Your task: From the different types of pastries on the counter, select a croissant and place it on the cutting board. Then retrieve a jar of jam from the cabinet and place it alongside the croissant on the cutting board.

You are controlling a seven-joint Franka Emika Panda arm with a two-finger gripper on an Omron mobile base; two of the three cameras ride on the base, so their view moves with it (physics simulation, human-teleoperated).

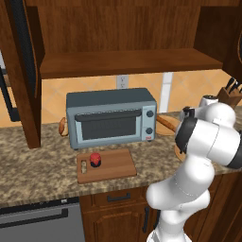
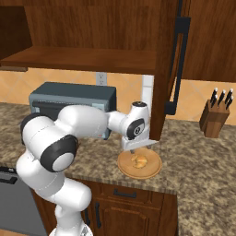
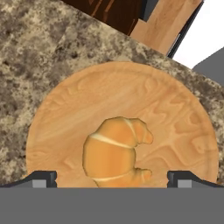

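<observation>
Croissant step not done. The croissant (image 3: 116, 151) lies on the round wooden plate (image 3: 65, 113), directly under the gripper (image 3: 113, 178), centred between the two fingertips (image 3: 43, 178). The jaws stand wide apart, one tip either side of the pastry, nothing clamped. In the right base view the gripper (image 2: 136, 148) hovers just above the plate (image 2: 154, 169), not touching the croissant (image 2: 139, 161) as far as I can tell.

The jar of jam (image 1: 95, 159) already stands on the cutting board (image 1: 116, 165), near its slot-handle end, well away from the gripper in front of the toaster oven (image 1: 111, 117). So what's left, judging from this: close on the croissant, lift, carry it across to the board, and set it beside the jar.

Surface: speckled granite counter (image 1: 38, 165) over dark wood drawers. Open wall cabinet (image 1: 127, 59) above, shelf looks bare. An orange-brown loaf (image 1: 166, 124) lies behind the toaster oven's near corner; another brown pastry end (image 1: 62, 126) peeks out at its far side. Knife block (image 2: 214, 119) stands beyond the cabinet post. Tan tile backsplash with an outlet (image 1: 122, 81).
</observation>
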